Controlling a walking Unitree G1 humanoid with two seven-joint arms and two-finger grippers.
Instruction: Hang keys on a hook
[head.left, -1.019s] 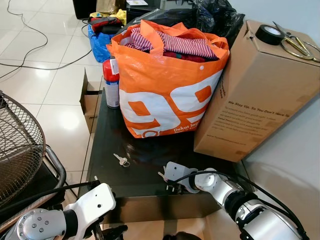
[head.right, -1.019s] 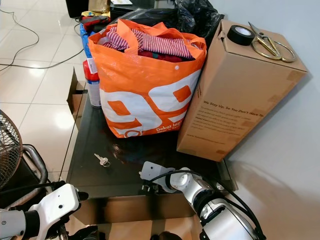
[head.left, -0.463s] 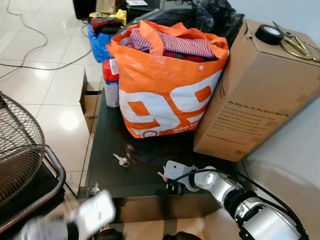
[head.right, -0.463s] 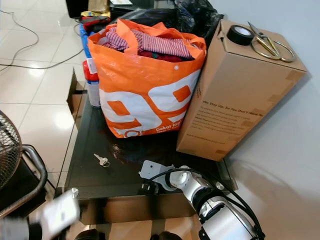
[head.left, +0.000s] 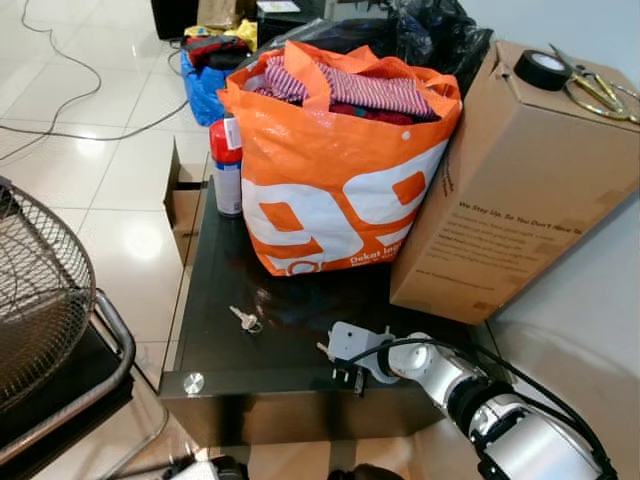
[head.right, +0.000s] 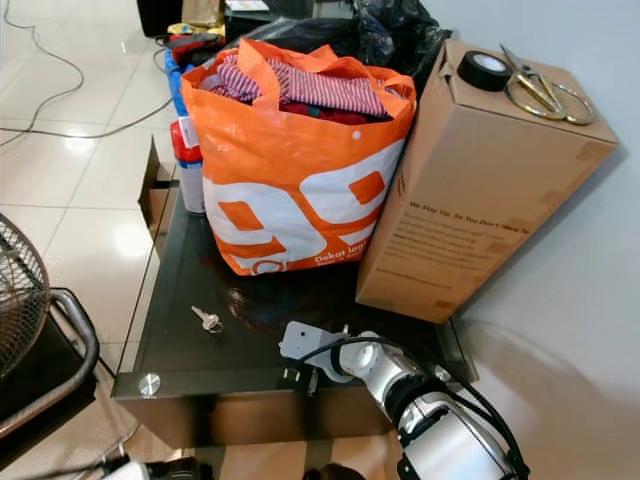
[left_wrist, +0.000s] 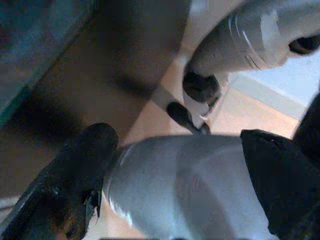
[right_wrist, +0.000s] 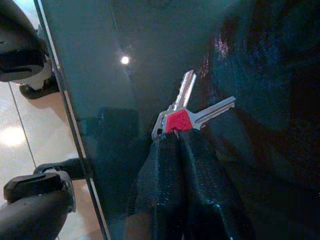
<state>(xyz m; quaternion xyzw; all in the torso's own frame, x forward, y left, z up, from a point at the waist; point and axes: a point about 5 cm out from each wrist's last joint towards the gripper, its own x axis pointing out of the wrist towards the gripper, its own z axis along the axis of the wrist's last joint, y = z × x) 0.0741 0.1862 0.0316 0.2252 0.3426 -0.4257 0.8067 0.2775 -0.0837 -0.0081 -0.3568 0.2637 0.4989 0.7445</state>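
Pinching red-tagged keys (right_wrist: 186, 116), right tool (right_wrist: 172, 142) over seemingly glass table (head.left: 290, 375).

The two black fingers (right_wrist: 172, 165) cover the heads of the keys (right_wrist: 192, 112) in the right wrist view, leaving the blades and a red tag in sight. In the eye views those keys are too small to make out at the right gripper (head.left: 340, 368). A second small key (head.left: 243, 319) on the desk (head.left: 215, 270) is too small to read. The left wrist view is blurred and dark. The fan cage (head.left: 35, 290) and scissors (head.left: 600, 92) are cut off by the picture's edges.
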